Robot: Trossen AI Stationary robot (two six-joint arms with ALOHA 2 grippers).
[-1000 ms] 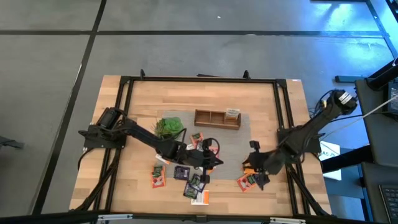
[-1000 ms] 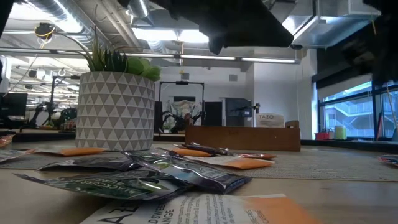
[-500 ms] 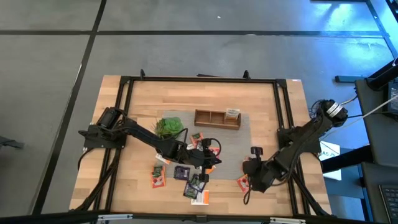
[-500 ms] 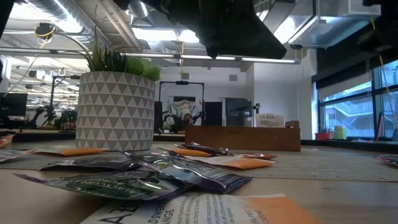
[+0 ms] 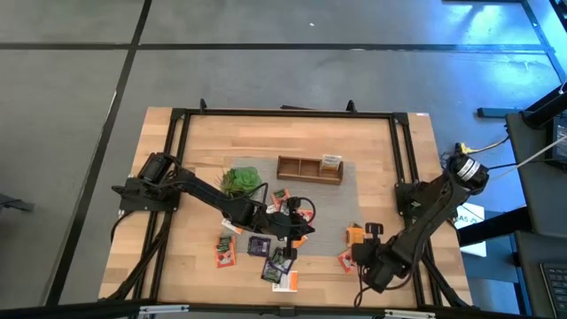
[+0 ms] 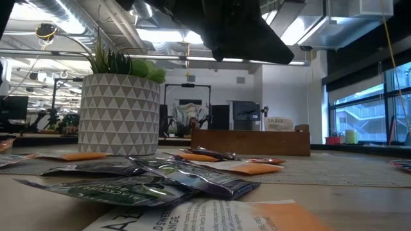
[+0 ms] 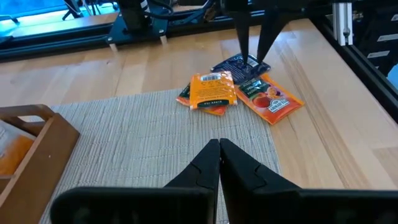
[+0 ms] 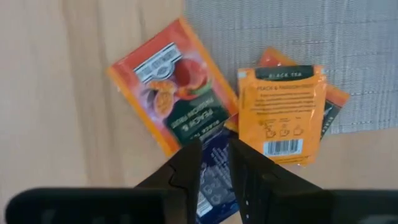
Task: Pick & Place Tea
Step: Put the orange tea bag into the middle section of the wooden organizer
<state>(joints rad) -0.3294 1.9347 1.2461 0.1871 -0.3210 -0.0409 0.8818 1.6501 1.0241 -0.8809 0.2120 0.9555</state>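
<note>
The right tool (image 8: 214, 163) hung just above a dark blue sachet (image 8: 214, 177), its fingers slightly parted either side, gripping nothing. An orange-red sachet (image 8: 171, 87) and an orange sachet (image 8: 283, 112) lay just beyond. The left tool (image 7: 219, 163) was closed, empty.

- Two arms are showing, each with one gripper: left gripper (image 5: 301, 232), right gripper (image 5: 360, 255).
- Tea sachets (image 5: 266, 246) are lying roughly a dozen loose; overlaps are blurring the count.
- One potted plant (image 5: 241, 181) is standing.
- One wooden box (image 5: 309, 168) is sitting, three compartments.
</note>
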